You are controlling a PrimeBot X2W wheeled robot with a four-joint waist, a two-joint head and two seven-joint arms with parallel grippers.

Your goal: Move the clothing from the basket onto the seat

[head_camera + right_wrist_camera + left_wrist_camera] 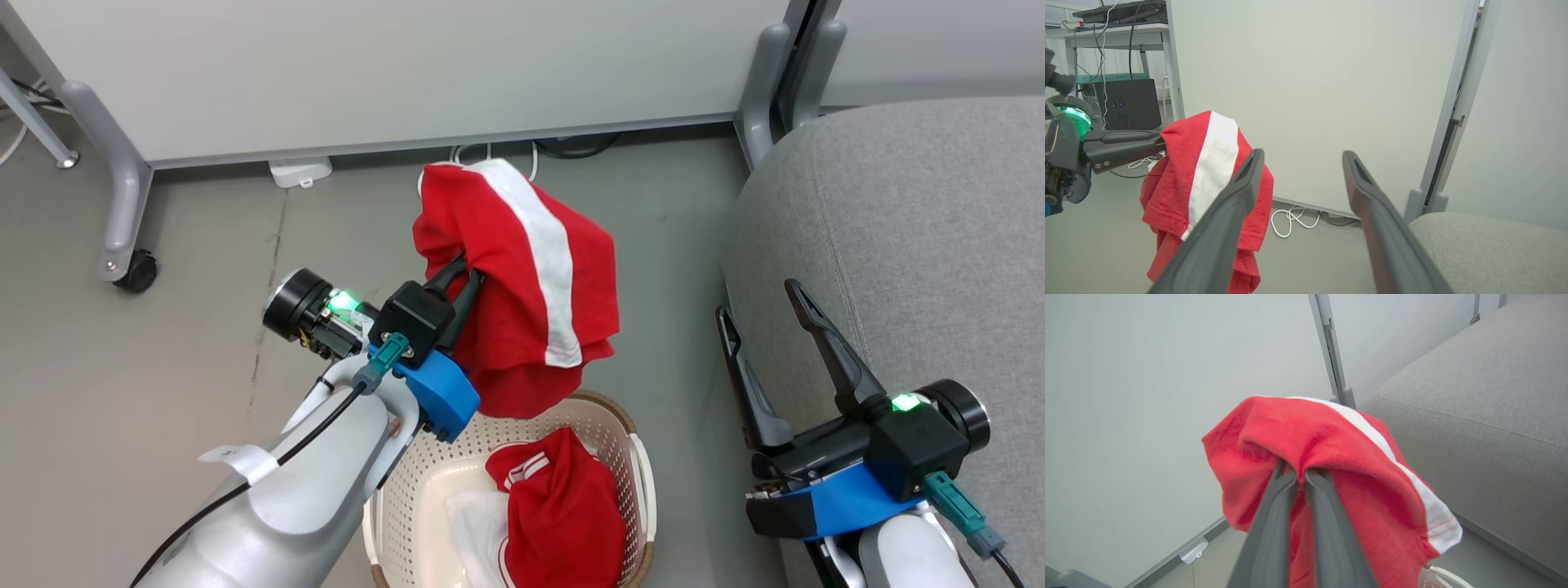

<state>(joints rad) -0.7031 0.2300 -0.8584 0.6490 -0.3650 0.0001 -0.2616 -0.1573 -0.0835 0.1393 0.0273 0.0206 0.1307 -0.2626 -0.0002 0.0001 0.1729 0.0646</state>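
Grey floor (pixel 204 245) is running beneath a pale partition panel (pixel 408 65). Above it, the left gripper (pixel 465 273) is pinching nearly closed on one red garment (pixel 522 269), and its two dark fingers (pixel 1274 522) are disappearing into a fold of the cloth. That garment is hanging off the fingertips and draping down to the robot's right with its white stripe facing up. It is hanging clear above the basket (pixel 645 465), and in the head view its lower hem is overlapping the basket's far rim. Below, the second red garment (pixel 563 506) is lying crumpled inside the basket, next to a bit of white fabric (pixel 478 523). Off to the right, the seat (pixel 914 245) is sitting well apart from the held garment, with a strip of floor between them. The right gripper (pixel 758 300) is hovering at the seat's near edge, spread wide and holding nothing, between basket and cushion. At the panel's foot a small white box (pixel 300 171) is lying on the floor, and a caster (pixel 135 273) is resting at far left.
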